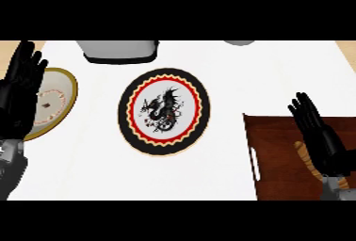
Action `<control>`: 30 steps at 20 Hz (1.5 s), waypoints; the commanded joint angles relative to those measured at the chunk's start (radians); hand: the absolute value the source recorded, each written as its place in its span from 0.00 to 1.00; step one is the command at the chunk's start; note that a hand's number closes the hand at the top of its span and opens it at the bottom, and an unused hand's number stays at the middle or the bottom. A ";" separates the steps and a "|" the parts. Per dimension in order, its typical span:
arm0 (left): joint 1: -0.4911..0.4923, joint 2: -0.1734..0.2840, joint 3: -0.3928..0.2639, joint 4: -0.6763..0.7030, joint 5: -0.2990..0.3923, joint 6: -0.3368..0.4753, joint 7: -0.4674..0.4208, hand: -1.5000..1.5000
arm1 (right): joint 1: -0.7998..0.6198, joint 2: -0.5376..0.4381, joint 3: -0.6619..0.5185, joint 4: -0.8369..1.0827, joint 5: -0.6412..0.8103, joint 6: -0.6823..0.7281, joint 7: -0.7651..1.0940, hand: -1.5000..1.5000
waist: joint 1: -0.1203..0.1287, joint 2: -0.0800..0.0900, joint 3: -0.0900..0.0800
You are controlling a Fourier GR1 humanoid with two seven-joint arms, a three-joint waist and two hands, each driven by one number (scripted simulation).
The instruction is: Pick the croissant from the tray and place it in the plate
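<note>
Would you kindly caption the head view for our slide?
Right hand open over croissant on tray; dragon plate awaits.

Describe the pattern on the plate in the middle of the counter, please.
The plate has a black rim, a red ring with a yellow zigzag edge, and a black dragon-like figure on white; head view.

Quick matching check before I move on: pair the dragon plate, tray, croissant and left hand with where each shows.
Things:
1 dragon plate
2 tray
3 croissant
4 left hand

Places:
A view's left edge, open, over a gold-rimmed plate
B counter's middle
C lower right
D on the tray, mostly hidden under the right hand

Pairs: 1-B, 2-C, 3-D, 4-A
</note>
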 commanded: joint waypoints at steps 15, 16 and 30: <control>0.185 -0.122 -0.169 0.133 -0.022 -0.007 0.063 0.50 | -0.009 -0.273 0.036 0.099 -0.042 0.740 -0.485 0.00 | 0.008 0.033 -0.013; 0.191 -0.139 -0.182 0.150 -0.018 -0.014 0.059 0.50 | -0.009 -0.269 0.040 0.125 -0.058 0.798 -0.541 0.00 | 0.008 0.033 -0.014; 0.184 -0.177 -0.200 0.215 -0.050 -0.021 0.007 0.50 | -0.180 -0.622 0.108 0.102 0.487 0.612 -0.935 0.00 | 0.030 0.017 -0.018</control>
